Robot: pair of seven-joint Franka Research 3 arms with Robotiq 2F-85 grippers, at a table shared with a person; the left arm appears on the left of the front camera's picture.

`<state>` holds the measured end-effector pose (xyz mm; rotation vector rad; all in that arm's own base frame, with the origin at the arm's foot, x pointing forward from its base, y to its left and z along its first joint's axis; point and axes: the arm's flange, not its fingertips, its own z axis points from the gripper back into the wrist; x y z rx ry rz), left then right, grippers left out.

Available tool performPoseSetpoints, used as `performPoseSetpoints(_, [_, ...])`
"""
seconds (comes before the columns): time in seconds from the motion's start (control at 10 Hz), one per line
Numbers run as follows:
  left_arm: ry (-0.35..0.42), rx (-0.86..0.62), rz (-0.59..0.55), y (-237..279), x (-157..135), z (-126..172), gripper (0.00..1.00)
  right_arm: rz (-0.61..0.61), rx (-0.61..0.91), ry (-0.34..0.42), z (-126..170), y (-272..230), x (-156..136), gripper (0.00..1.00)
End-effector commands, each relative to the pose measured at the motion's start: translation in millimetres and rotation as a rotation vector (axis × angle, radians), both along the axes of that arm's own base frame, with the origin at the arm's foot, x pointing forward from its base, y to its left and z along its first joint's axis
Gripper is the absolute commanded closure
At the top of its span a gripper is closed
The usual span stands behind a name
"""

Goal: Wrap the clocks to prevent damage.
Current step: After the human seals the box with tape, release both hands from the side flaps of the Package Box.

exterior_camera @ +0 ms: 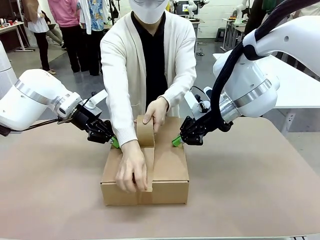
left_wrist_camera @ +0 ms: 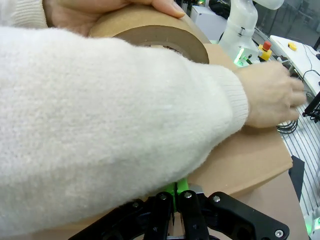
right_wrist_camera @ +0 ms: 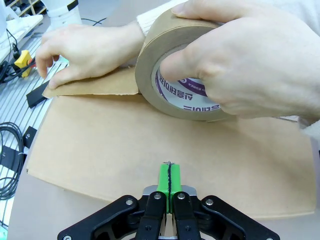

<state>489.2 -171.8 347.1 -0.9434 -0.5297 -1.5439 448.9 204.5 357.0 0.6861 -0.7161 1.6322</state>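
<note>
Front view: both of my pincers were down at the side edges of the brown cardboard box (exterior_camera: 170, 172). My left pincer (exterior_camera: 114, 142) was at the left edge and my right pincer (exterior_camera: 176, 141) at the right one. Each had its green pads pressed together on nothing, with the tips against the top flaps, as far as I could tell. I judged that the clocks lay inside, under the closed flaps.

The person was taping the seam. One hand (exterior_camera: 132, 172) pressed the strip over the near edge of the box. The other hand (exterior_camera: 157, 113) gripped the brown tape roll (exterior_camera: 144, 132) at the far edge, between my two pincers.

The risks, as I judged them:
- **Flaps:** My pads bore only on the rim of each flap. A small slip outward would free a flap, so it could spring up and wrinkle the strip or pull it off the seam.
- **Box:** Pressing harder on one side than the other could skew the box on the table (exterior_camera: 260, 200) under the person's hands.
- **Left side:** In the left wrist view the white sleeve (left_wrist_camera: 100, 125) lay just above my fingertips. A lift there would catch the cloth or nudge the arm.
- **Right side:** The hand on the roll was near my right pincer, so a pull of the tape towards it could bring knuckles against metal.
</note>
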Motion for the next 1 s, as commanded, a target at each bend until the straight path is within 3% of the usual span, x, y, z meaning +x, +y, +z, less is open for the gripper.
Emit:
performPoseSetpoints(0.0, [-0.002, 0.005, 0.002, -0.1, -0.2, -2.2, 1.00, -0.013, -0.014, 0.007, -1.6, 1.1, -0.3, 0.99])
performPoseSetpoints(0.9, [-0.002, 0.005, 0.002, -0.1, -0.2, -2.2, 1.00, -0.013, -0.014, 0.007, -1.6, 1.1, -0.3, 0.99])
